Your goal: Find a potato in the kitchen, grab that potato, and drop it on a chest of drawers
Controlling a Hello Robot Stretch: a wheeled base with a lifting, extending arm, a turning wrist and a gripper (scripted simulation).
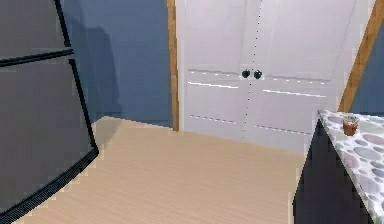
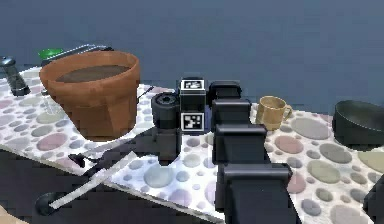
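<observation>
Standing at the left of the worktop [image 2: 35, 128], the clay pot [image 2: 90, 90] could be struck if the end effector [image 2: 165, 135] beside it were swung; whether anything is held cannot be told. The mug [image 2: 270, 110] could be clipped too. The potato's place cannot be told.

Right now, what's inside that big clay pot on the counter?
The clay pot holds brown soil nearly up to its rim; anything beneath the soil is covered.
</observation>
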